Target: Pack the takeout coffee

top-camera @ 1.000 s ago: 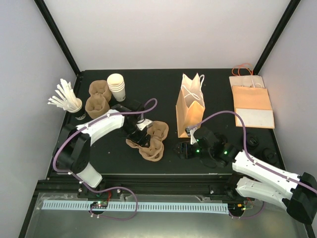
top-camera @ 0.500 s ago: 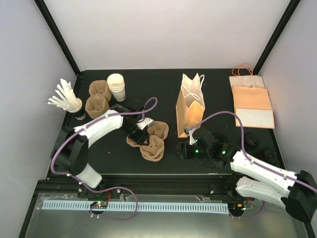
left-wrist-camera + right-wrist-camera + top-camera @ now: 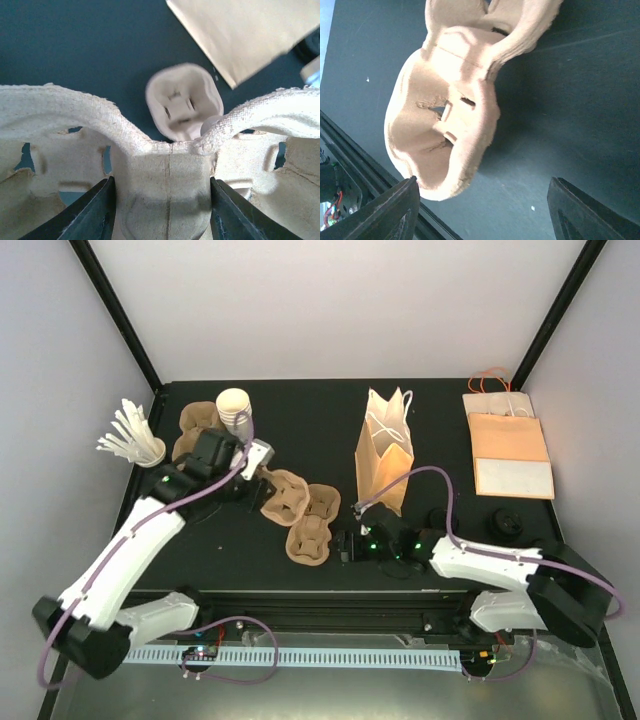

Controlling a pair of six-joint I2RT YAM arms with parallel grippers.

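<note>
Carrier (image 3: 283,495) pulled left, pinched btwn L jaws.

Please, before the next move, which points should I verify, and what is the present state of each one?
1. The left gripper closed on the pulp carrier: ok.
2. The right gripper open, holding nothing: ok.
3. The second carrier clear of the right fingers: cannot tell.
4. The paper bag upright, mouth open: ok.
5. The takeout coffee found in view: not ok.
</note>
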